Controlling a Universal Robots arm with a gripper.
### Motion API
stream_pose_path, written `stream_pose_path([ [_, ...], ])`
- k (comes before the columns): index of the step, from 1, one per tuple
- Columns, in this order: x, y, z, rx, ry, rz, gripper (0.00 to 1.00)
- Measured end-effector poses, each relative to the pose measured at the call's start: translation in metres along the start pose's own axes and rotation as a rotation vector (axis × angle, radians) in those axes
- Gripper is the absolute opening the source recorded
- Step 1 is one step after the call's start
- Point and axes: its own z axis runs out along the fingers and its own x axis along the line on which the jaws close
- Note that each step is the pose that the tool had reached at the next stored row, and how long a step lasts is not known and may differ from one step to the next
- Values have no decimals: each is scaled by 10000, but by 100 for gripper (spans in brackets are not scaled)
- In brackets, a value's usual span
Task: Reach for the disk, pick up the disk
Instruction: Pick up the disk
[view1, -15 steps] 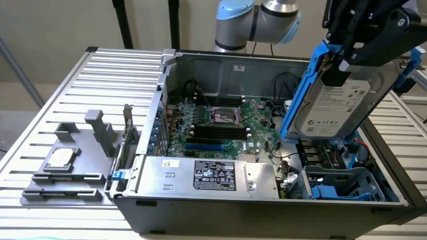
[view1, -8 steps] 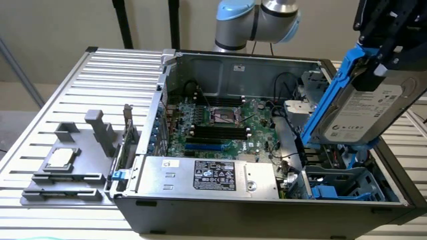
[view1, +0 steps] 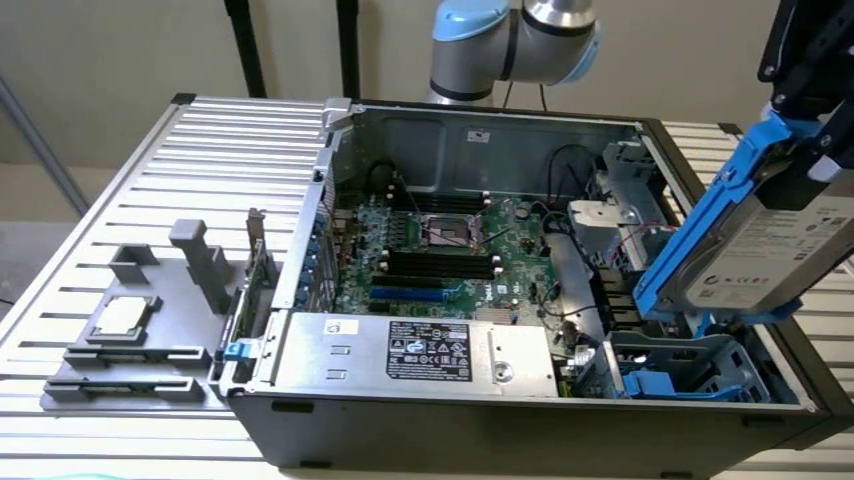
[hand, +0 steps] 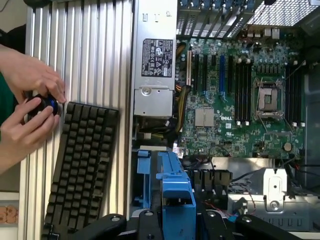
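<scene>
Exterior view: fingers (view1: 801, 150) hold the disk (view1: 754, 240) above the computer case (view1: 534, 420).

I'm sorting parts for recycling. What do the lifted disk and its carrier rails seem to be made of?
The disk looks like silver-grey metal with a dull sheen, under a white printed label that is probably paper or film. The carrier rails look like moulded blue plastic: even colour, ribbed edges, soft gloss.

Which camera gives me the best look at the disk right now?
The exterior view. There the disk hangs tilted above the open computer case, its white label and blue rails in plain sight, with the gripper holding it at the top. The wrist view catches just the blue rail end between the fingers.
</scene>
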Motion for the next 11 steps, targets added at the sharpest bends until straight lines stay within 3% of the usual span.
stream_pose_path([
  [7, 22, -44, 115, 2, -2, 20, 33],
  [11, 25, -52, 122, 2, 0, 23, 33],
])
